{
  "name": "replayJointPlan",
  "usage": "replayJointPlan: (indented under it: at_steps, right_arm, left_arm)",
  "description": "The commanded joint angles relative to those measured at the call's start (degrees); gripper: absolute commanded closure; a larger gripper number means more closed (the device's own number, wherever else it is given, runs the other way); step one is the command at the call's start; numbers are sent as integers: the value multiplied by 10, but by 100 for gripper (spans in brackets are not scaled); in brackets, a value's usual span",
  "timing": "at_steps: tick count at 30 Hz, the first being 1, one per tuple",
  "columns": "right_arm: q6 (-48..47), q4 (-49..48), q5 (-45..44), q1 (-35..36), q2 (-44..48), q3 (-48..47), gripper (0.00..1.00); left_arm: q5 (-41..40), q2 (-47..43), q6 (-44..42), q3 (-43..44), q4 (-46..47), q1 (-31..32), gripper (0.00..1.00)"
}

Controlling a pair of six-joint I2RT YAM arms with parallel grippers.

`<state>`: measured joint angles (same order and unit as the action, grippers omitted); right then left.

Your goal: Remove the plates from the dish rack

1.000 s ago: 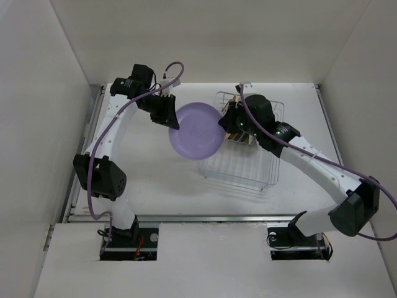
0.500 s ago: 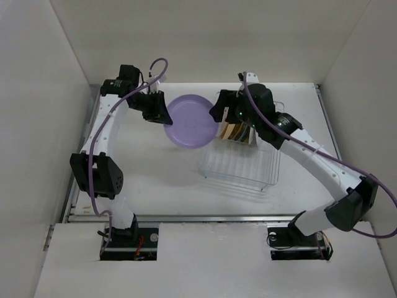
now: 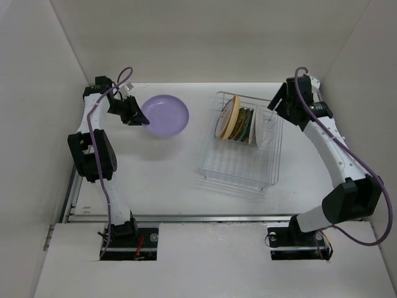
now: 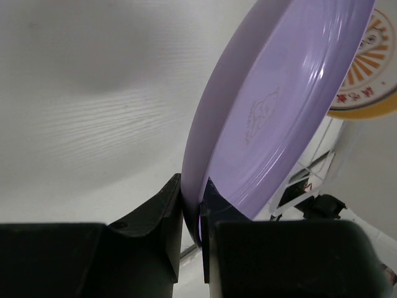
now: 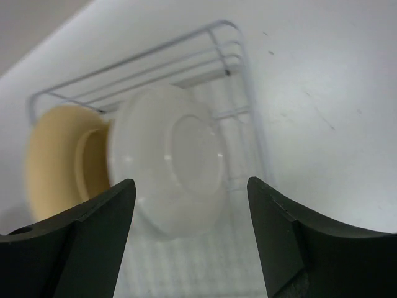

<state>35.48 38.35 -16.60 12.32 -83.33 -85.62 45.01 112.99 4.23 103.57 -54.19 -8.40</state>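
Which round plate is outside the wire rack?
The plain lavender plate, clamped by its rim in the left gripper, left of the white wire dish rack; the other plates stand on edge inside it.

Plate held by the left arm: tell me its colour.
The plate is plain lavender, clearest in the left wrist view.

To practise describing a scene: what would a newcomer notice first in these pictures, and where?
The lavender plate stands out first, at the far left of the table, pinched by its rim in the shut left gripper. Next comes the wire dish rack at centre right, a row of plates standing on edge at its far end, with the open right gripper beside its far right corner.
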Motion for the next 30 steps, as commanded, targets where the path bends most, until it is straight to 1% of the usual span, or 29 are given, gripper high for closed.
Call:
replayJointPlan:
  at_steps: [1,4,6,8,10,11,13,15,17,18,19,20,22,23,27,28,30]
  right_arm:
    - [17,30,-33,-17,-20,32,23]
    - [10,45,-81,-22,-64,32,25]
    - [10,45,-81,-37,-81,32,27]
    - [-4,19,-81,-37,-99,39,29]
    - [-9,14,-104,-43,-117,39,35]
    - [-9,14,-113,-51,-138,30,40]
    - [-9,14,-113,-51,-157,21,46]
    - [-9,14,-134,-58,-178,12,47]
    - [-43,-6,-128,-58,-187,5,53]
    - [-55,-23,-128,-58,-196,-3,58]
    - [-75,-30,-128,-58,-201,-3,73]
    - [-84,-37,-128,-58,-201,-10,80]
    - [-105,-58,-122,-58,-221,-25,92]
    - [-131,-67,-122,-58,-227,-31,100]
    - [-218,-123,-99,-58,-251,-54,100]
    - [-250,-139,-93,-58,-262,-66,100]
    - [-277,-154,-86,-58,-272,-79,100]
  left_arm:
    - [-3,9,-5,-4,-6,-6,100]
    - [-17,31,-5,-20,-6,-6,100]
    - [-37,50,-19,-26,-13,-6,100]
    - [-42,56,-34,-26,-13,-6,100]
    - [-54,56,-42,-43,-13,-6,100]
    - [-62,56,-42,-56,-13,-6,100]
    - [-69,56,-42,-70,-13,-6,100]
    - [-77,50,-42,-82,-6,-11,100]
    - [-95,57,-42,-89,10,-18,100]
    - [-102,57,-42,-94,10,-23,98]
    - [-107,63,-42,-94,17,-23,92]
    - [-113,68,-42,-94,17,-23,90]
    - [-113,73,-42,-94,17,-28,81]
    - [-113,73,-42,-94,22,-28,71]
    - [-131,73,-42,-82,28,-28,60]
    - [-131,73,-42,-77,28,-28,60]
    - [-136,73,-48,-72,23,-28,58]
